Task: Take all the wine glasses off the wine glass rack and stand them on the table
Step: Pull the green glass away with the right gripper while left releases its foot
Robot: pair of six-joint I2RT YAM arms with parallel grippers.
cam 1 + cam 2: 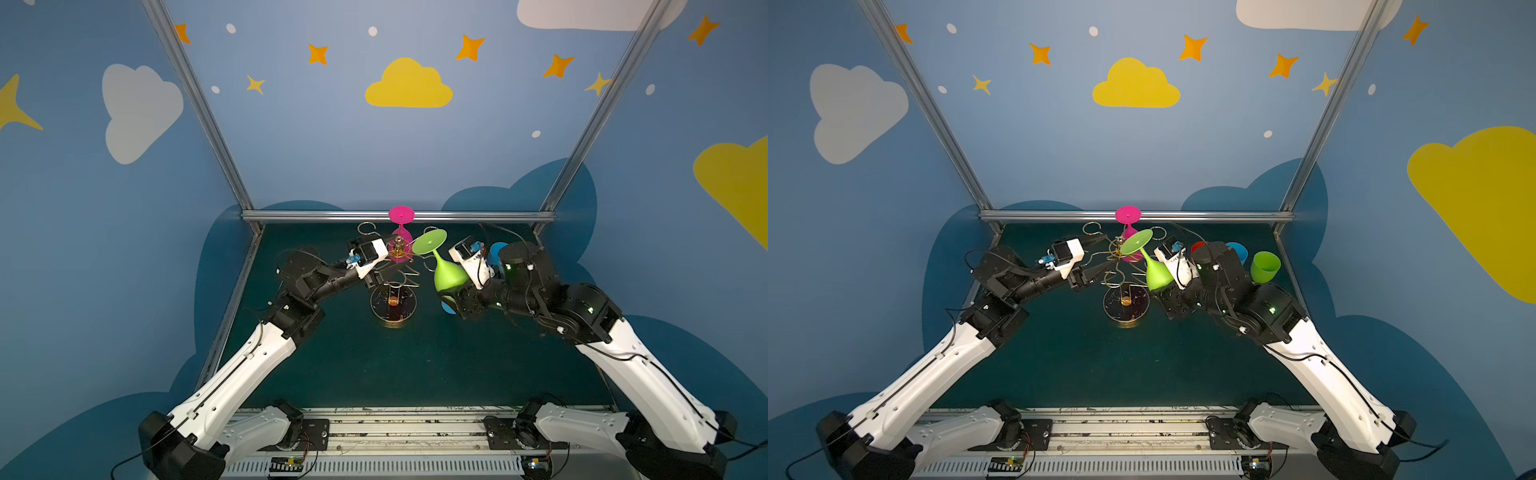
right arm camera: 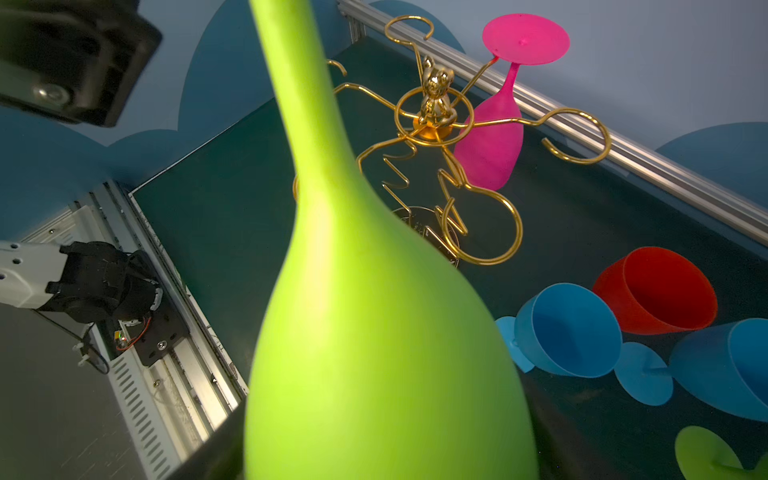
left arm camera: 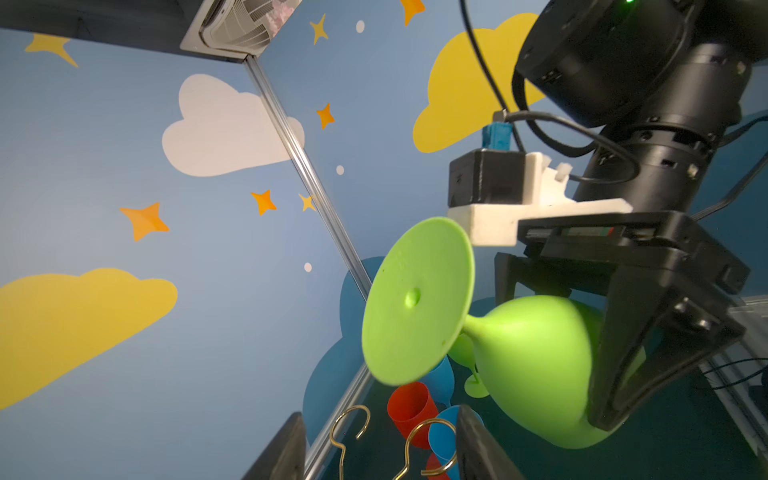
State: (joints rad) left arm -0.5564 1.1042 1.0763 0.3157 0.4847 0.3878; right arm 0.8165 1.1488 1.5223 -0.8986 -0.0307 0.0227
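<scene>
Right pincer (image 1: 449, 297) pinches the lime-green plastic wine glass (image 1: 446, 272) by its bowl, beside the gold wire rack (image 1: 392, 305); left pincer (image 3: 380, 419) spread.

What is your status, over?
Right tool shut on green wine glass, clear of rack. Left tool open at rack arms. Pink glass hangs on rack; loose glasses on table.

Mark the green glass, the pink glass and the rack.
green glass (image 1: 446, 276): in a top view, its bowl.
pink glass (image 2: 490, 141): right wrist view, its bowl.
rack (image 1: 405, 311): in a top view, its round base.
</scene>
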